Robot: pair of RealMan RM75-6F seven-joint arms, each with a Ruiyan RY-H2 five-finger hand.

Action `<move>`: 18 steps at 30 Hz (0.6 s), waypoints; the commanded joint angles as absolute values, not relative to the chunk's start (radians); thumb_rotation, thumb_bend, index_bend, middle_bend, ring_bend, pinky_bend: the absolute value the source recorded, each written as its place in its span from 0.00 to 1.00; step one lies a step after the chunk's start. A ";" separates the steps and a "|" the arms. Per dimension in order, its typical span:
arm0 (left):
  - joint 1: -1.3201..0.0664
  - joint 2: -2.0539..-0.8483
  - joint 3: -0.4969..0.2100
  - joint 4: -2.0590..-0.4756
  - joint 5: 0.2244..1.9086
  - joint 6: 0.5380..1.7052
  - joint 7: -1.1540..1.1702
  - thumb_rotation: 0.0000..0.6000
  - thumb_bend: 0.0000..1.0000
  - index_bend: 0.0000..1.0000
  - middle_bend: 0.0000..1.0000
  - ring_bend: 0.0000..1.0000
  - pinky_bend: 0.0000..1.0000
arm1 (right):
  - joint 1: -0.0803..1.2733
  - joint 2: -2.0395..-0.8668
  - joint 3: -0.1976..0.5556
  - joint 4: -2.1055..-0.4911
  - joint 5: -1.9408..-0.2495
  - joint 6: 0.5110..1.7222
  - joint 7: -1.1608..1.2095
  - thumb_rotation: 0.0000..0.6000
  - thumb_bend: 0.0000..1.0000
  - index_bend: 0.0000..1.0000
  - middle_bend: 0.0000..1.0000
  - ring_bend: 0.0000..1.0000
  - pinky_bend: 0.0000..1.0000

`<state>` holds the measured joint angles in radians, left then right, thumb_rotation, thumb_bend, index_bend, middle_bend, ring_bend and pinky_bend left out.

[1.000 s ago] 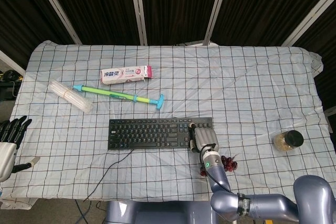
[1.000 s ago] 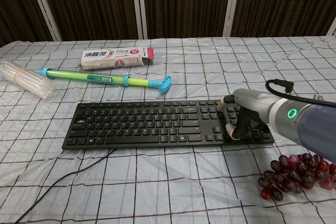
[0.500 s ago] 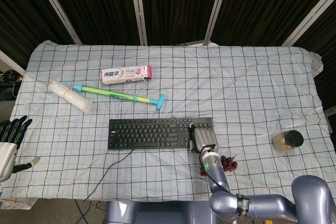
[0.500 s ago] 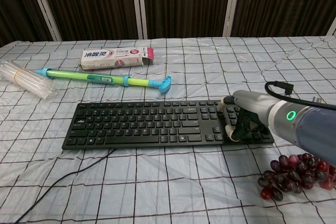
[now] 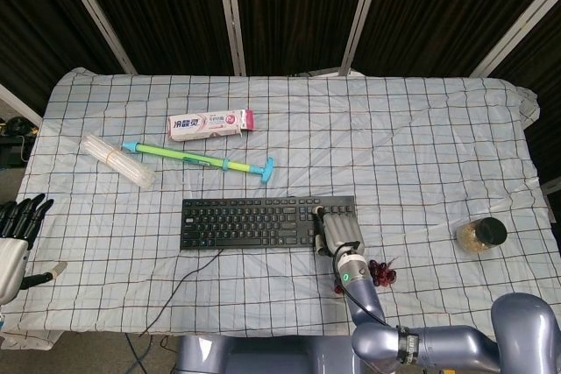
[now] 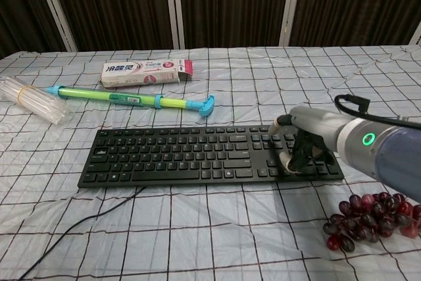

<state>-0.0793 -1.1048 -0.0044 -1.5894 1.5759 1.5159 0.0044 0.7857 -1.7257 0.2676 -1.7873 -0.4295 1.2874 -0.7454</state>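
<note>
My right hand (image 5: 340, 234) is lifting off the right end of a black keyboard (image 5: 245, 222), over the number pad. In the chest view the right hand (image 6: 306, 143) has its fingers curled just above the keys of the keyboard (image 6: 184, 154), and it holds nothing. A bunch of dark red grapes (image 5: 382, 272) lies just right of the wrist, and shows in the chest view as grapes (image 6: 368, 220) at the lower right. My left hand (image 5: 16, 234) hangs off the table's left edge with fingers straight and apart, empty.
A toothpaste box (image 5: 210, 123) lies behind the keyboard. In front of it are a green and blue tube (image 5: 197, 158) and a bundle of clear plastic tubes (image 5: 117, 160). A small jar (image 5: 481, 235) stands at the right. The keyboard cable (image 6: 72, 228) trails toward the front edge.
My right hand has shifted slightly left over the keyboard's right end, fingers still curled but rising off the keys. The left hand has not moved.
</note>
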 commanded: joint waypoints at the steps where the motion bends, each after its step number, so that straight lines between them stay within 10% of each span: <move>1: -0.078 -1.105 -0.004 -1.589 1.577 1.518 0.005 1.00 0.08 0.00 0.00 0.00 0.00 | 0.746 -1.673 0.273 -1.873 -0.616 1.353 -0.655 1.00 0.49 0.14 0.73 0.69 0.66; 5: -0.076 -1.105 -0.004 -1.588 1.580 1.523 0.006 1.00 0.08 0.00 0.00 0.00 0.00 | 0.685 -1.582 0.219 -1.954 -0.803 1.389 -0.578 1.00 0.47 0.12 0.55 0.53 0.61; 12: -0.075 -1.109 0.001 -1.588 1.592 1.528 0.016 1.00 0.08 0.00 0.00 0.00 0.00 | 0.533 -1.359 0.055 -2.047 -1.150 1.460 -0.407 1.00 0.35 0.08 0.16 0.07 0.23; 18: -0.072 -1.115 0.006 -1.589 1.599 1.531 0.032 1.00 0.08 0.00 0.00 0.00 0.00 | 0.387 -1.180 -0.126 -1.963 -1.411 1.553 -0.315 1.00 0.22 0.00 0.00 0.00 0.07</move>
<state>-0.0722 -1.1145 0.0058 -1.5892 1.5985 1.5307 0.0321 0.4872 -1.2897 -0.0172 -2.0031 -1.2827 1.4839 -0.3926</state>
